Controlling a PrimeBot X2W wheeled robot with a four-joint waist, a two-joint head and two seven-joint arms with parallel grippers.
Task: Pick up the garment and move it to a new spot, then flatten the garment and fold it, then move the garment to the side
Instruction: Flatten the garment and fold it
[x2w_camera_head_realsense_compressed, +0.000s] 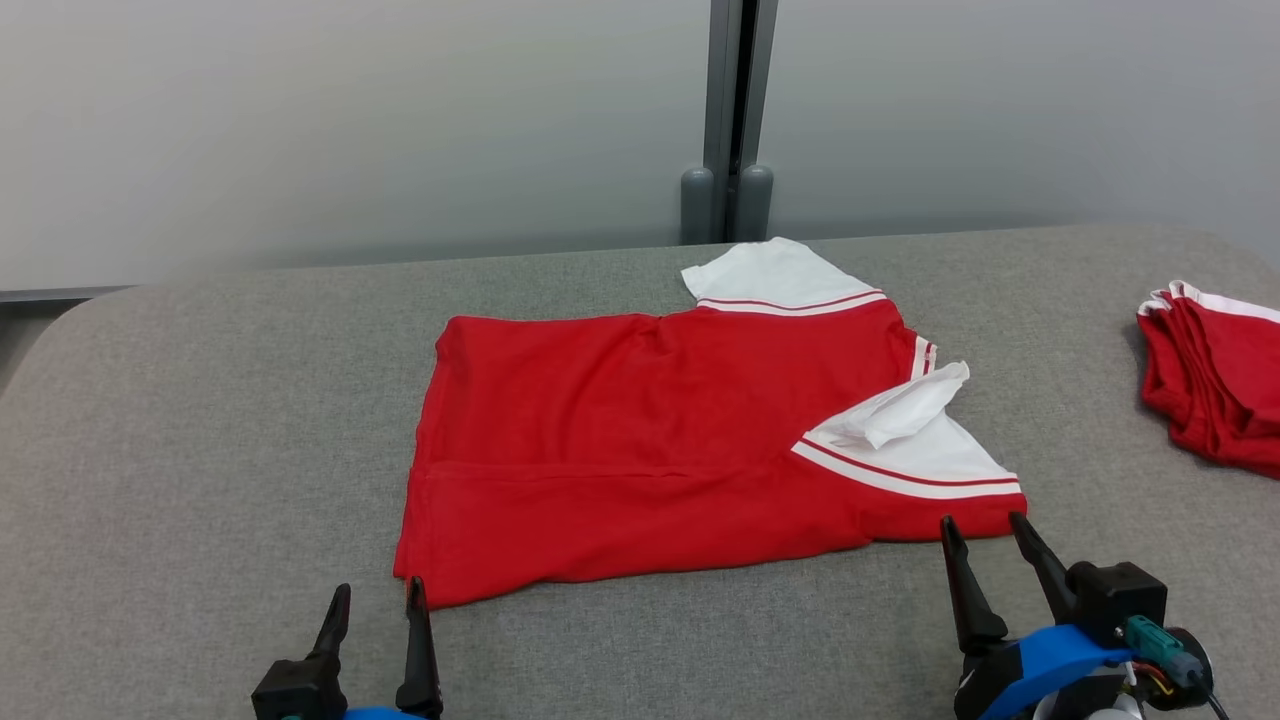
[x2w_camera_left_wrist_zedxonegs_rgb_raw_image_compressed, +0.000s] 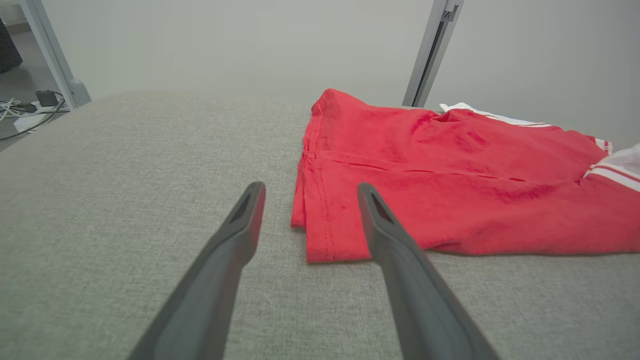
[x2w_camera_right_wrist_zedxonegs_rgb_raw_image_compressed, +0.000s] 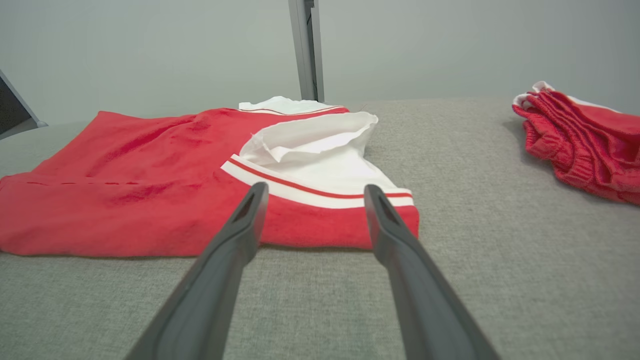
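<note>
A red garment (x2w_camera_head_realsense_compressed: 660, 430) with white, red-striped sleeves lies spread on the grey table (x2w_camera_head_realsense_compressed: 200, 450), its near long edge folded over. One white sleeve (x2w_camera_head_realsense_compressed: 775, 275) points to the far side; the other (x2w_camera_head_realsense_compressed: 915, 440) lies on top at the right, partly crumpled. My left gripper (x2w_camera_head_realsense_compressed: 378, 592) stands open just short of the garment's near left corner (x2w_camera_left_wrist_zedxonegs_rgb_raw_image_compressed: 325, 240), with nothing between its fingers. My right gripper (x2w_camera_head_realsense_compressed: 982, 522) is open too, its tips right at the near right corner (x2w_camera_right_wrist_zedxonegs_rgb_raw_image_compressed: 345, 225), below the white sleeve (x2w_camera_right_wrist_zedxonegs_rgb_raw_image_compressed: 320, 155).
A second red garment with white trim (x2w_camera_head_realsense_compressed: 1215, 375) lies bunched at the table's right edge, also in the right wrist view (x2w_camera_right_wrist_zedxonegs_rgb_raw_image_compressed: 580, 135). A grey post (x2w_camera_head_realsense_compressed: 728, 120) stands behind the table against the pale wall. Cables and a plug (x2w_camera_left_wrist_zedxonegs_rgb_raw_image_compressed: 35, 102) lie on the floor far left.
</note>
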